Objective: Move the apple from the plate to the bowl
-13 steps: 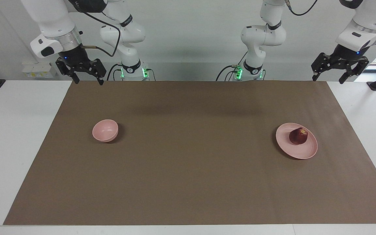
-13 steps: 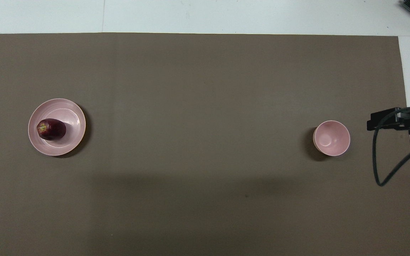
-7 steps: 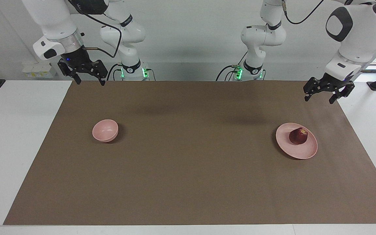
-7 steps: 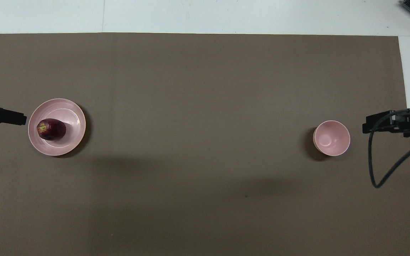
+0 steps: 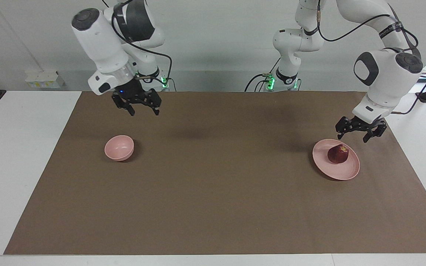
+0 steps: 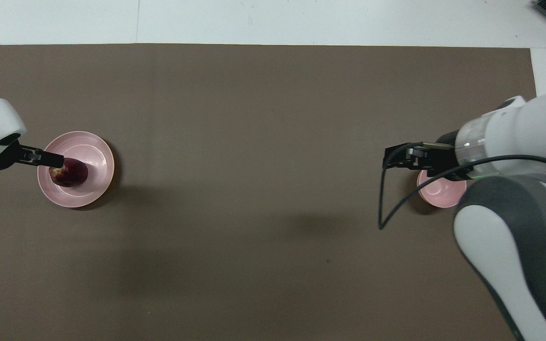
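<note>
We are observing the left gripper (image 5: 358, 134), fingers apart, hanging over the plate (apple (image 5: 337, 154) resting untouched), the right gripper (image 5: 144, 109), also spread, hanging near the bowl (image 5: 119, 148).

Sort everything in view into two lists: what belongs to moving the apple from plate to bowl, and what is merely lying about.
Belongs to the job:
- small dark red apple
- wide shallow pale pink plate under it
- small deep pale pink bowl
- left hand, open above the plate
- right hand, open, raised

Lying about:
- brown mat
- white table
</note>
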You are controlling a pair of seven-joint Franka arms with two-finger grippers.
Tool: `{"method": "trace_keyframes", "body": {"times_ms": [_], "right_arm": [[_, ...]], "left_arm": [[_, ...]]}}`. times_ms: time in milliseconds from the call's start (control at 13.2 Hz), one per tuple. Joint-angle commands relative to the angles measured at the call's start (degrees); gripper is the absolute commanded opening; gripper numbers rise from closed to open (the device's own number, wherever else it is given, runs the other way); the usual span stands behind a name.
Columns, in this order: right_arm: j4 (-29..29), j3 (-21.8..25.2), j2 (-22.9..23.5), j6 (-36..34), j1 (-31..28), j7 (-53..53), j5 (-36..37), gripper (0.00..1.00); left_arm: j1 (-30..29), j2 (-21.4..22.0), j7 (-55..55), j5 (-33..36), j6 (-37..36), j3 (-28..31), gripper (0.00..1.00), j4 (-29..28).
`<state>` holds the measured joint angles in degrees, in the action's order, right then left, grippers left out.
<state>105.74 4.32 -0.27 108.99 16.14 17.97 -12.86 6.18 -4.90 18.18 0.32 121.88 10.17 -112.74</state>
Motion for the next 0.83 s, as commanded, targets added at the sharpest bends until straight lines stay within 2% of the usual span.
{"method": "trace_keyframes", "body": {"times_ms": [0,151,302,528,755], "right_arm": [[0.17,0.07,5.43,6.91,1.70,2.41,-6.28,1.00],[0.17,0.07,7.56,10.35,4.33,7.66,-9.81,1.00],[0.17,0.07,9.13,10.62,5.74,11.46,-10.69,1.00],[0.60,0.07,11.95,11.59,6.89,12.00,-14.30,1.00],[2.71,0.07,11.96,11.94,6.98,12.26,-15.09,1.00]], "left_arm": [[-0.38,-1.86,0.98,-0.06,3.98,-0.33,1.00,-1.34],[-0.55,-2.82,3.61,-0.50,5.03,-0.33,1.00,-2.74],[-1.95,-4.32,8.25,-1.99,7.66,-0.41,1.00,-4.15],[-3.54,-5.46,10.56,-2.26,9.77,-0.41,0.99,-5.56],[-3.10,-5.73,10.56,-3.22,12.85,-0.50,0.81,-6.97]]}}
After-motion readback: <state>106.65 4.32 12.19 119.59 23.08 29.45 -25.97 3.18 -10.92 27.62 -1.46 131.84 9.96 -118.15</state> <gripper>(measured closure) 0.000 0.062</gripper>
